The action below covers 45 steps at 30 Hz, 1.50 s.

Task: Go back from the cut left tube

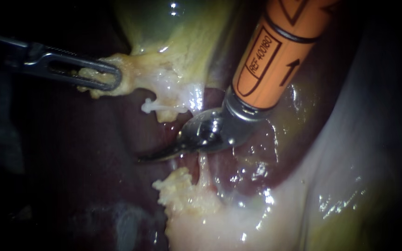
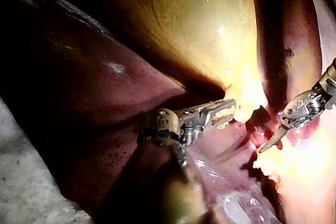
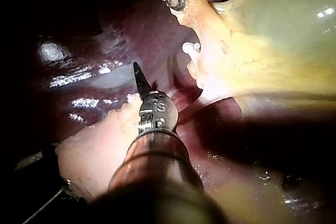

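The liver [image 1: 84,158] could be scraped, or a thin pale strand [image 1: 203,171] just under the right instrument [image 1: 159,155] nicked, if the curved blades were drawn away sideways or downward rather than along the line of the shaft. The strand appears to touch the underside near the hinge. The jaws of this instrument are seen lying together, with nothing held. A tear could also be caused in the fatty tissue [image 1: 133,69] below the gallbladder [image 1: 164,23], which is gripped between the jaws of the left instrument [image 1: 110,76] and looks taut. The white stump of the cut tube [image 1: 152,106] hangs from that tissue, just above the closed blades and apart from them, between the two instruments.
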Each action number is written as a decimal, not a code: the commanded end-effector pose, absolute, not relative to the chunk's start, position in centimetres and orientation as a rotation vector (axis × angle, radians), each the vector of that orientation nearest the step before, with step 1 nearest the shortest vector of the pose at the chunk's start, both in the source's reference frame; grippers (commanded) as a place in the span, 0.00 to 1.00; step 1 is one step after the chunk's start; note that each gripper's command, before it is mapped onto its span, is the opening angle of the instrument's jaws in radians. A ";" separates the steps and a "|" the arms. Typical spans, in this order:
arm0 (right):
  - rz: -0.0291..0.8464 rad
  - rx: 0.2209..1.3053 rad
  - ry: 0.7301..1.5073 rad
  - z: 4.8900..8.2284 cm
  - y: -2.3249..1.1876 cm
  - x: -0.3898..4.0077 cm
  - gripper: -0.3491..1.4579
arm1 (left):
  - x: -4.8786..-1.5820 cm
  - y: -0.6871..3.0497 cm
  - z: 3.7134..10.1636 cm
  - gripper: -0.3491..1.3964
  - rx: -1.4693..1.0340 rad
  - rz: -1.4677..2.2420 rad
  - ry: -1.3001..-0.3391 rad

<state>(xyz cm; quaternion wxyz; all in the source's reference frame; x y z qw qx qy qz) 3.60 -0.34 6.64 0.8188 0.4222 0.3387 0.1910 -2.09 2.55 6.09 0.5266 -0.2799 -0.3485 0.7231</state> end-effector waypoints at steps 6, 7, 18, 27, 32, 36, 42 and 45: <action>0.414 0.905 0.734 6.64 -0.34 3.60 0.00 | -2.09 2.56 6.11 0.00 -0.674 1.734 -0.833; 0.410 0.904 0.742 6.65 -0.34 3.60 0.03 | -2.09 2.56 6.11 0.00 -0.674 1.734 -0.833; 0.416 0.891 0.810 6.66 -0.34 3.62 0.80 | -2.08 2.57 6.11 0.00 -0.674 1.734 -0.833; 0.412 0.890 0.818 6.66 -0.35 3.61 0.85 | -2.08 2.57 6.12 0.00 -0.674 1.735 -0.833; 0.410 0.822 0.838 6.63 -0.35 3.56 0.95 | -2.08 2.57 6.12 0.00 -0.674 1.735 -0.833; 0.393 0.736 0.862 6.58 -0.36 3.45 0.99 | -2.08 2.57 6.13 0.00 -0.674 1.735 -0.833; 0.370 0.604 0.884 6.45 -0.34 3.16 0.99 | -2.07 2.58 6.14 0.00 -0.674 1.735 -0.833; 0.360 0.552 0.887 6.35 -0.30 3.00 0.99 | -2.07 2.58 6.15 0.00 -0.674 1.735 -0.833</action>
